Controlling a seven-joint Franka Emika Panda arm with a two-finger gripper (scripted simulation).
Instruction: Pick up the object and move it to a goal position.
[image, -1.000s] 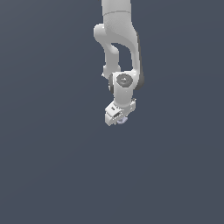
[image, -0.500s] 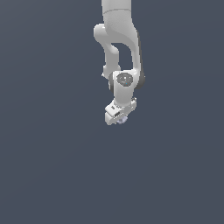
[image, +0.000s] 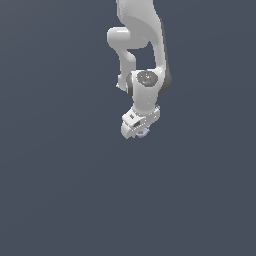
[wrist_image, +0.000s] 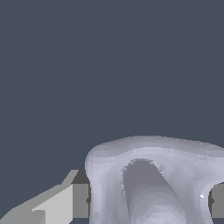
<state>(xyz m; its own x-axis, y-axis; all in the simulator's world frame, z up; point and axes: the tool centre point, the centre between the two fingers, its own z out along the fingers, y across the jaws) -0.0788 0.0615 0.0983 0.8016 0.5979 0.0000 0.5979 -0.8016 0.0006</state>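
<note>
The object (image: 144, 132) is a tiny pale lilac-grey piece with a rounded edge, peeking out under the white gripper (image: 138, 131) in the exterior view. In the wrist view the object (wrist_image: 148, 175) fills the space between the two fingers and shows a rounded hollow in its middle. One grey pad (wrist_image: 81, 200) presses on one side of it and the other pad (wrist_image: 217, 201) on the opposite side. The gripper (wrist_image: 149, 202) is shut on the object. The arm hangs down from the top of the exterior view.
A plain dark blue-grey surface (image: 60, 190) fills the rest of both views. No other objects, containers or edges show.
</note>
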